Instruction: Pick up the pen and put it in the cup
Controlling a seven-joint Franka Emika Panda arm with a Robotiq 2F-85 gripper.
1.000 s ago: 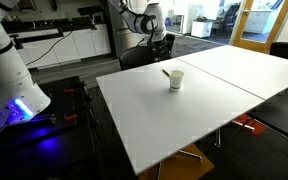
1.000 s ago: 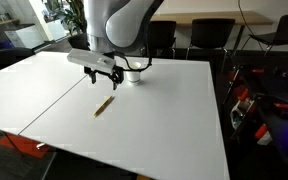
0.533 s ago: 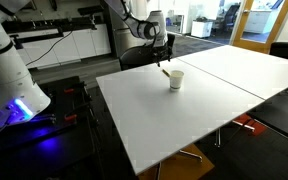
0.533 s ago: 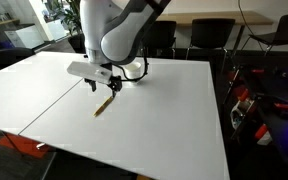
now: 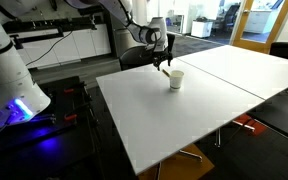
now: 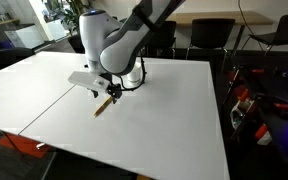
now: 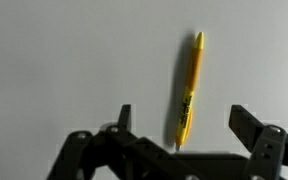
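The pen is a yellow stick lying flat on the white table. In the wrist view it lies between my two fingers, one end near the gripper body. It also shows in an exterior view. My gripper is open and empty, low over the pen, a finger on either side. It shows in both exterior views. The white cup stands upright on the table just beside the gripper. The arm partly hides it in the exterior view that shows the pen.
A seam runs where two tabletops join. Black chairs stand along the far edge. A white machine with blue light stands beyond the table edge. The table corner is well away from the cup.
My gripper has come down over the pen. The pen and cup have not moved.
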